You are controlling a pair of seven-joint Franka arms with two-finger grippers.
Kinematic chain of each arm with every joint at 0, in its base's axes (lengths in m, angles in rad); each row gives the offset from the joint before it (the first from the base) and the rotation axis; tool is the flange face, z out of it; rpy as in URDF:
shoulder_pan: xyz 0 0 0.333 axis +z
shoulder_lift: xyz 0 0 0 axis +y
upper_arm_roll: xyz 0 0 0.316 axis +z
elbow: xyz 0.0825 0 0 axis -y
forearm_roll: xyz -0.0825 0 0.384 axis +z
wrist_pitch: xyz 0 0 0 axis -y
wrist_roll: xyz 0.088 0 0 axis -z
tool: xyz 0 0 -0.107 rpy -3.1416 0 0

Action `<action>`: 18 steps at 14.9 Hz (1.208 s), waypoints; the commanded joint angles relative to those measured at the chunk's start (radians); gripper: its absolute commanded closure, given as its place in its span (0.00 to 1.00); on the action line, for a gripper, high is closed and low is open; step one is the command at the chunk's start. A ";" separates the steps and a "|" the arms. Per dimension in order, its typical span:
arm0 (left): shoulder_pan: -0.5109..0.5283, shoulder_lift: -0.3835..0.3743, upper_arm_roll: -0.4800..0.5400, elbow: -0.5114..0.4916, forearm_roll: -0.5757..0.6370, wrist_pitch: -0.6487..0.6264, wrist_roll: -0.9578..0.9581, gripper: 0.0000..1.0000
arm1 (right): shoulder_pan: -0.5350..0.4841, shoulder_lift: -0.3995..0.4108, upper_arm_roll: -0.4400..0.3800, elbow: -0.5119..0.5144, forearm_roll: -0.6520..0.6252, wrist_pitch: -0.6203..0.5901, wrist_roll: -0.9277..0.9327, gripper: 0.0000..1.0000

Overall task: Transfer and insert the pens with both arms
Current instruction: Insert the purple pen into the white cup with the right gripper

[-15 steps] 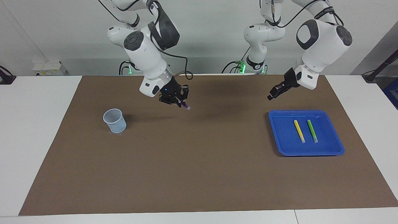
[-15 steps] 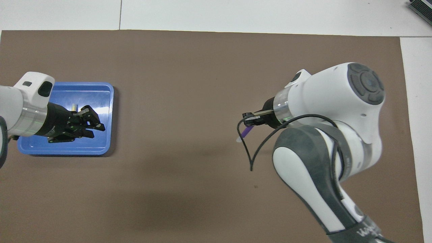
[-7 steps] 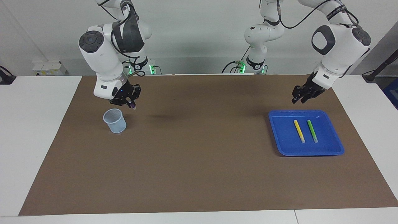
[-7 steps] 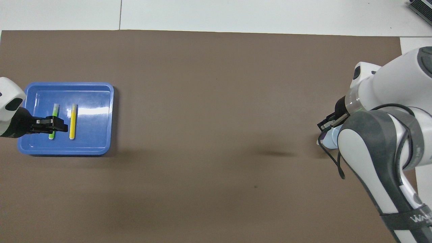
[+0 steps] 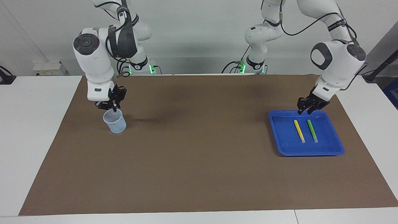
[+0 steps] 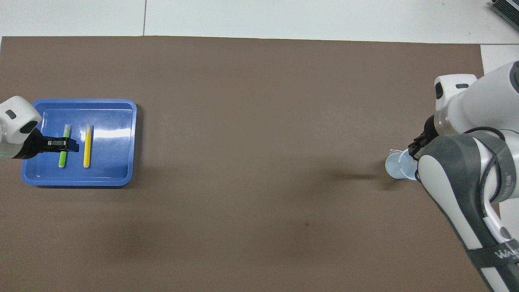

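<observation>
Brown matting (image 5: 199, 161) carries a blue tray (image 5: 337, 148) near its left-arm edge, where light, stiff, slick yellow (image 5: 299, 131) and green pens (image 5: 312, 130) invite mid-barrel grips beneath the part-open left gripper (image 5: 305, 109), while the clenched right gripper (image 5: 110, 107) hovers over the cup (image 5: 115, 123).

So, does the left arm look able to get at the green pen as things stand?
Probably yes: the left gripper hangs over the blue tray, the green pen lies uncovered beside the yellow pen.

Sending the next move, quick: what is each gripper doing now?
Left gripper: jaws open, empty, above the blue tray.
Right gripper: jaws shut, over the pale blue cup; they hold a purple pen.
</observation>
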 commanded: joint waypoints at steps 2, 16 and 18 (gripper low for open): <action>0.023 0.062 -0.008 -0.004 0.034 0.094 0.028 0.51 | -0.046 -0.049 0.016 -0.098 -0.011 0.066 -0.033 1.00; 0.023 0.243 -0.008 0.002 0.091 0.320 0.030 0.51 | -0.086 -0.112 0.016 -0.275 0.128 0.214 0.065 0.40; 0.025 0.258 -0.008 0.002 0.091 0.334 0.031 0.51 | -0.083 -0.110 0.016 -0.272 0.128 0.211 0.064 0.39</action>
